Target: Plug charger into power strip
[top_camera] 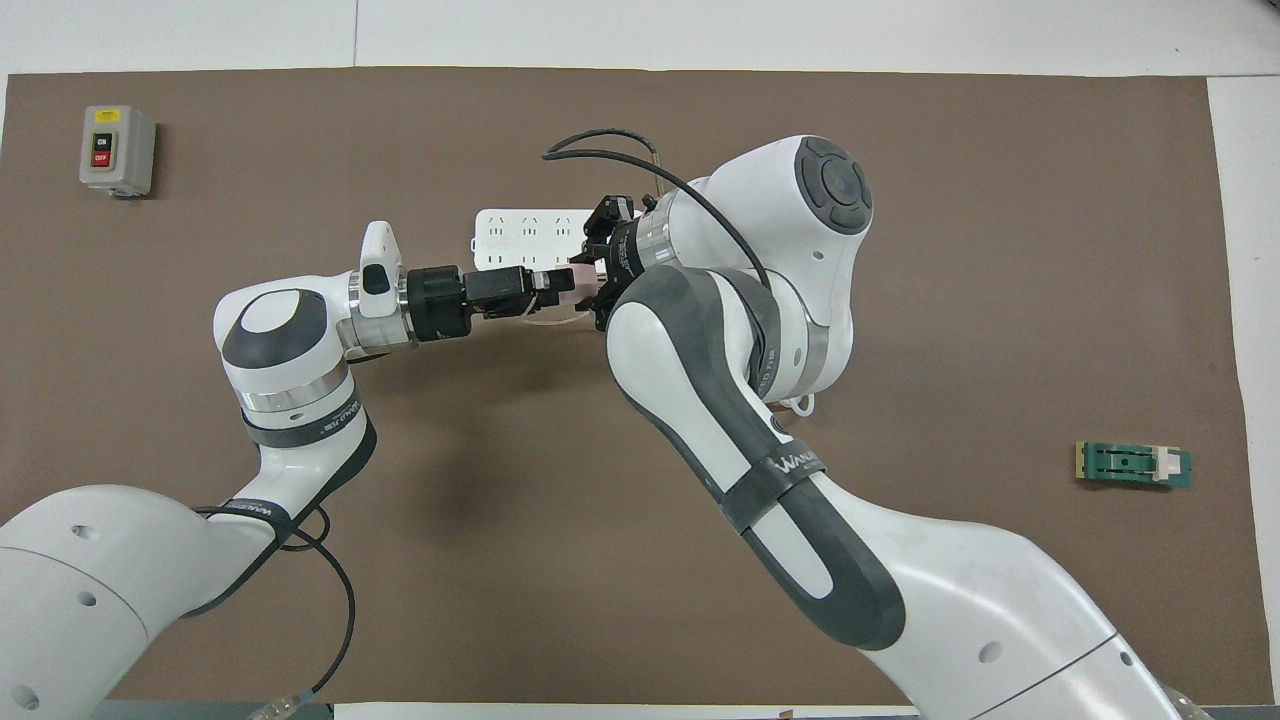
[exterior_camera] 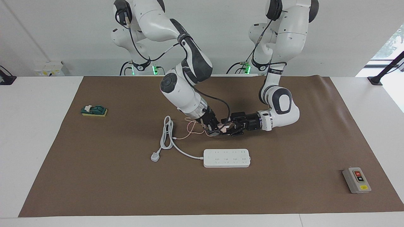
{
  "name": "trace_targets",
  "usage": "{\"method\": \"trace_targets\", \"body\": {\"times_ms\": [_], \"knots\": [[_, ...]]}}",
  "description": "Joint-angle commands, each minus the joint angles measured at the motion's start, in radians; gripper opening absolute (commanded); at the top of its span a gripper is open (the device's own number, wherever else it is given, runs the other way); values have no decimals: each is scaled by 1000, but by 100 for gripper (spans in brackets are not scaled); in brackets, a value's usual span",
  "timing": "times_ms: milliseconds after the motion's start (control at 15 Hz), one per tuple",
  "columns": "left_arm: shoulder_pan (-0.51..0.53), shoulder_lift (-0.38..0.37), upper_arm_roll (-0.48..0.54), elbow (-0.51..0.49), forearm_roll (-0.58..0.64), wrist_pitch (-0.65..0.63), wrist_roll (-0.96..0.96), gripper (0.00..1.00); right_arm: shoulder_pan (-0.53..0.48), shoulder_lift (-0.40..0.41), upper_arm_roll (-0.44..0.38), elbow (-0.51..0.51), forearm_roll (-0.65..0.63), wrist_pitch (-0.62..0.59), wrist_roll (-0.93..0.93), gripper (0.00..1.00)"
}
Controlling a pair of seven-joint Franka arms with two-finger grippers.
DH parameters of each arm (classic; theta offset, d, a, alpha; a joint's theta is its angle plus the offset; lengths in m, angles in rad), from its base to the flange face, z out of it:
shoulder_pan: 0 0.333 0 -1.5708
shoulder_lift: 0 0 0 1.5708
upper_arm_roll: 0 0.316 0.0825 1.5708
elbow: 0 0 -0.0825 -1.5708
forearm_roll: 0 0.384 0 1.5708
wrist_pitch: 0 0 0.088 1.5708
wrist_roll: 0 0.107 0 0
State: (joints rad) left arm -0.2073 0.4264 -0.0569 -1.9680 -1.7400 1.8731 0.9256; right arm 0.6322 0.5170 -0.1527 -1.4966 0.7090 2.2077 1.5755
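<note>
Meeting above the mat, both grippers crowd the charger (exterior_camera: pixel 223 128): the right gripper (exterior_camera: pixel 214 131) is clamped on it, while the left gripper (exterior_camera: pixel 228 129) has its jaws spread at the pink cube (whether touching, I cannot tell). Its thin cable (exterior_camera: pixel 189 129) trails toward the robots; the strip (exterior_camera: pixel 226 158) lies flat, farther from them.

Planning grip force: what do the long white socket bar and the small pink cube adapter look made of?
The long white socket bar looks like smooth moulded plastic with an even matte face. The small pink cube adapter, shut in the right gripper, seems similar hard plastic, though mostly hidden.
</note>
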Motion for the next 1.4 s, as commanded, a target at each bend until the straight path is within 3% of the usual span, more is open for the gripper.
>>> {"method": "trace_targets", "body": {"times_ms": [0, 133, 267, 1067, 1333], "knots": [[-20, 5, 9, 12, -23, 28, 12, 100, 9, 8, 2, 3, -23, 27, 41, 0], [-14, 5, 11, 11, -21, 24, 10, 99, 9, 6, 2, 1, -23, 26, 44, 0], [-12, 5, 11, 8, -16, 24, 10, 84, 7, 6, 2, 1, -23, 26, 44, 0], [34, 0, 14, -3, 31, -9, 18, 83, 7, 6, 2, -1, -23, 27, 44, 0], [32, 0, 12, 0, 31, -14, 19, 47, 7, 6, 2, -2, -23, 29, 44, 0]]}}
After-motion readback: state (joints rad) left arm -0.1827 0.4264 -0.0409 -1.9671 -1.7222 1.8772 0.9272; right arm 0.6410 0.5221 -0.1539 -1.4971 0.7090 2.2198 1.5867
